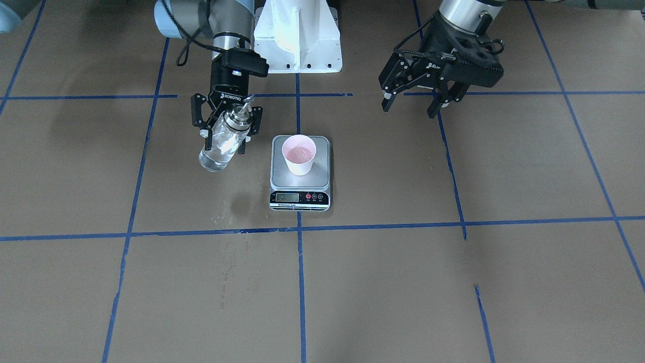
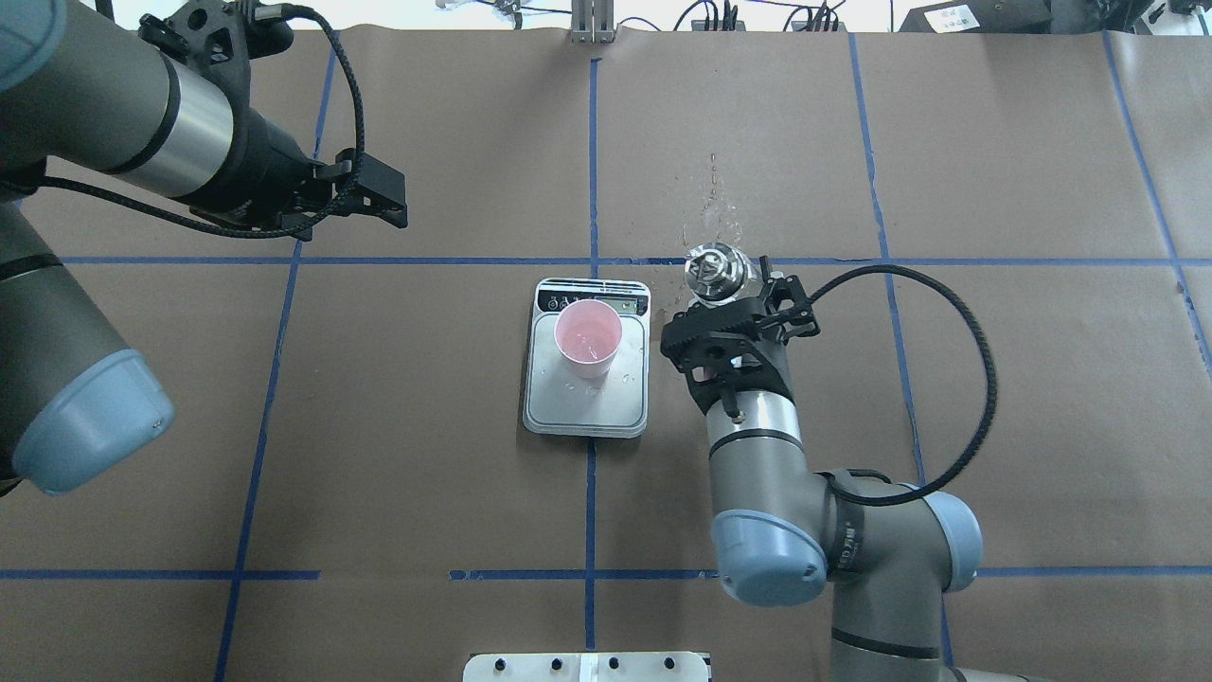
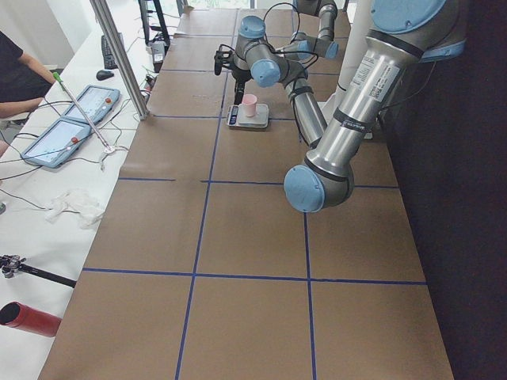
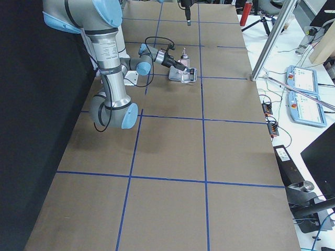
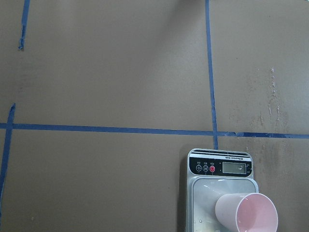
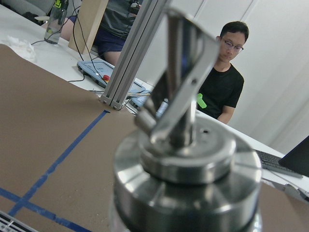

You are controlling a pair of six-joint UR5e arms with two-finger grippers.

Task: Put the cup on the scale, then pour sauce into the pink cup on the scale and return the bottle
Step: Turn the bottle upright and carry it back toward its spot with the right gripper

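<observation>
Gripping the bottle [image 1: 221, 143], my right gripper [image 1: 227, 126] has its two fingers closed on the glass just below the silver pourer cap. I hold it just beside the scale [image 1: 282, 179], on my right of it and level with the display end, with a clear gap between glass and scale. Sauce [image 1: 214, 157] shows as clear liquid in the lower part of the bottle. From overhead my own wrist covers the body and only the cap shows, so I cannot tell whether the base touches the paper or how far the bottle leans. My right wrist camera is filled by the blurred cap and spout; behind it sit a metal post at the table's edge and a person in a black shirt.

On the scale's plate the pink cup [image 1: 299, 155] stands upright, nearer the display end than the bare end. Something glints inside it, but I cannot make out how much liquid it holds. The display's reading is too small to read.

My left gripper [image 1: 409, 110] hangs well apart from the scale on my left, fingers spread and holding nothing. Its wrist camera cuts the scale and the cup off at the lower edge.

Beyond the display end, wet marks [image 2: 710, 204] speckle the brown paper.
</observation>
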